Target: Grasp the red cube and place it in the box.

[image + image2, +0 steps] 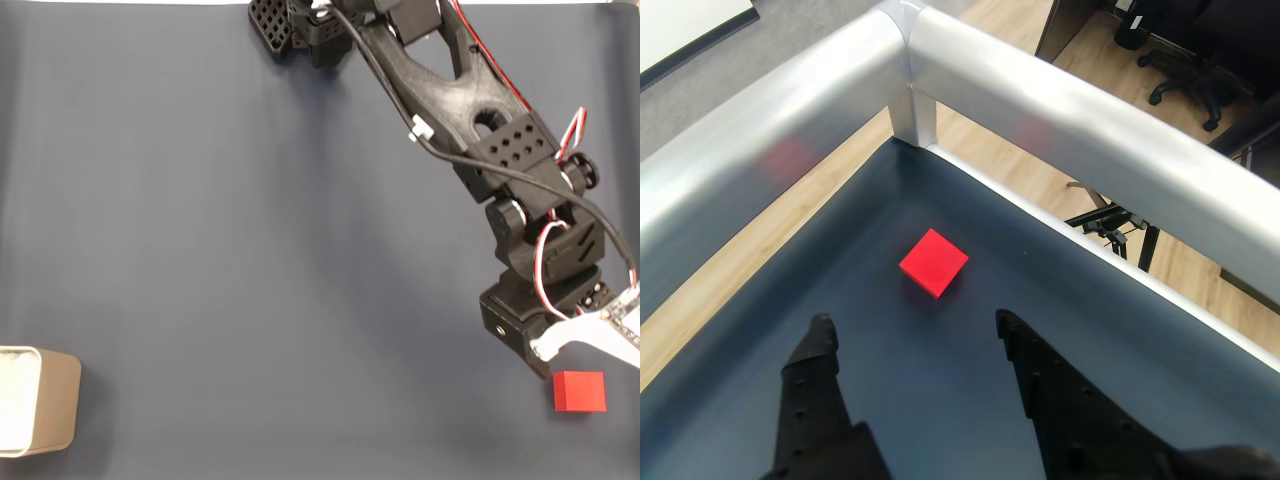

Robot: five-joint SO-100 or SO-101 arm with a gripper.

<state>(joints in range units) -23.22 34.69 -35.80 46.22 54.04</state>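
- We count one red cube (934,263), lying on the dark worktop (250,280) near its right edge in the fixed view.
- One box (38,400), far left, well apart from it.
- One claw (912,330), spread wide, empty, cube just beyond its tips.

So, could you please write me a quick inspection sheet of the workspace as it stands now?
Surface: dark blue-grey mat, flat, edged by a silver metal rail in the wrist view.
Job's things: red cube flat on the mat near the fixed view's lower right; box at the lower left edge, far from the cube.
Clutter: nothing seen.
Hand: hand open, hovering short of the cube, not touching it.
Cables: black cable along the arm; red and white wires looped at the wrist.
Surroundings: wooden floor and an office chair beyond the rail.
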